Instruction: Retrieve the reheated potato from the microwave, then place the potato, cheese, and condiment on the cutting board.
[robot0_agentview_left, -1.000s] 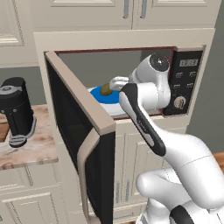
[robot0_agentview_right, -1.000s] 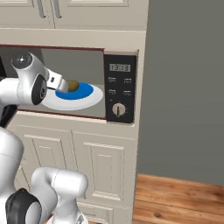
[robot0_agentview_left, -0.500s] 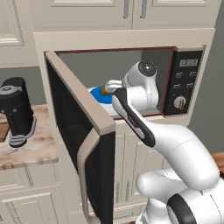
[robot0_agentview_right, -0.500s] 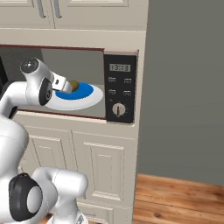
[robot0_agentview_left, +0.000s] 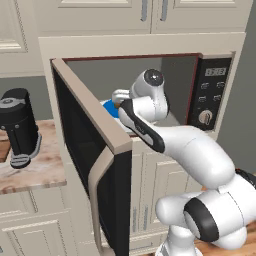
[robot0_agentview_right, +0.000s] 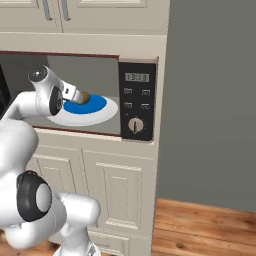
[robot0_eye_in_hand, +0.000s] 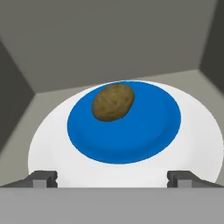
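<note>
The potato (robot0_eye_in_hand: 113, 102), an olive-brown lump, lies on a blue plate (robot0_eye_in_hand: 131, 131) on the white turntable (robot0_eye_in_hand: 48, 148) inside the open microwave (robot0_agentview_right: 137, 100). My gripper (robot0_eye_in_hand: 112, 179) is open, just short of the potato, and both tips stand over the turntable's near rim with nothing between them. From the right base view the gripper (robot0_agentview_right: 77, 95) reaches into the cavity and its tips nearly touch the potato (robot0_agentview_right: 85, 97). The left base view shows the hand (robot0_agentview_left: 119, 95) above the blue plate (robot0_agentview_left: 110, 107). The cheese, the condiment and the cutting board are out of view.
The microwave door (robot0_agentview_left: 95, 155) hangs wide open toward the left, close beside the arm. A black coffee machine (robot0_agentview_left: 17, 127) stands on the stone counter (robot0_agentview_left: 30, 172) to its left. Cabinet doors run above and below the microwave.
The arm's upper joint has swung left and the hand has gone a little deeper into the microwave toward the potato. The jaws stay open and the potato has not moved.
</note>
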